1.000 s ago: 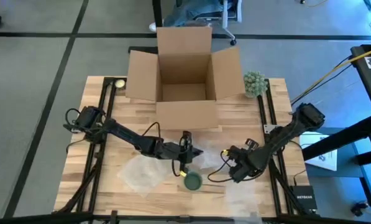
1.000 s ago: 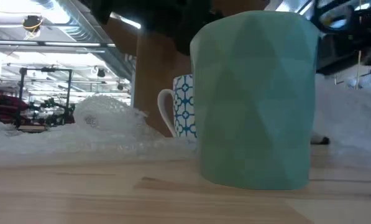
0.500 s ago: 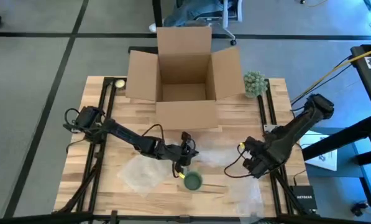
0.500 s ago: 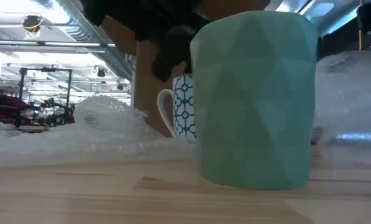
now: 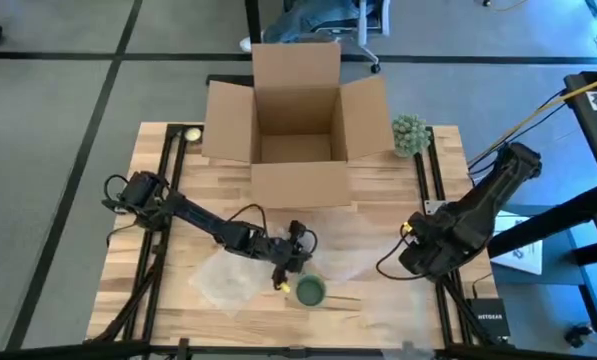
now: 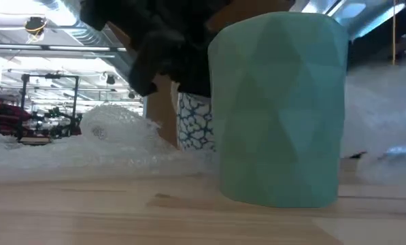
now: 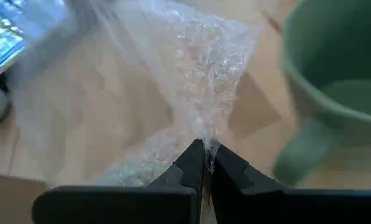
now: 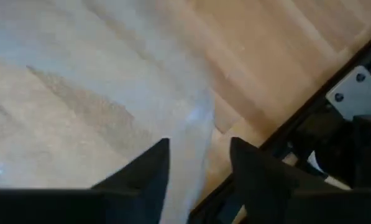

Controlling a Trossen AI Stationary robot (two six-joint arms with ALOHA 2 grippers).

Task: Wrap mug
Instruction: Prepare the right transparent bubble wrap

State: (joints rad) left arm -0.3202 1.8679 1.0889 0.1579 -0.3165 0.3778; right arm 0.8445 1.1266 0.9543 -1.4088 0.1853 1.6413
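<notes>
Now we see the left gripper (image 7: 205, 163) with its fingers pressed together on a corner of the bubble wrap (image 7: 191, 74), just beside the green mug (image 5: 310, 291), which stands upright near the front edge of the table (image 5: 378, 190). Behind it stands a blue-patterned mug (image 6: 194, 122). Our right gripper (image 8: 199, 163) has its fingers apart over the wrap, holding nothing.

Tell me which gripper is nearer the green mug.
Left. The left gripper, shut on bubble wrap, sits right beside the green mug; the right gripper is off near the table's right rail.
</notes>
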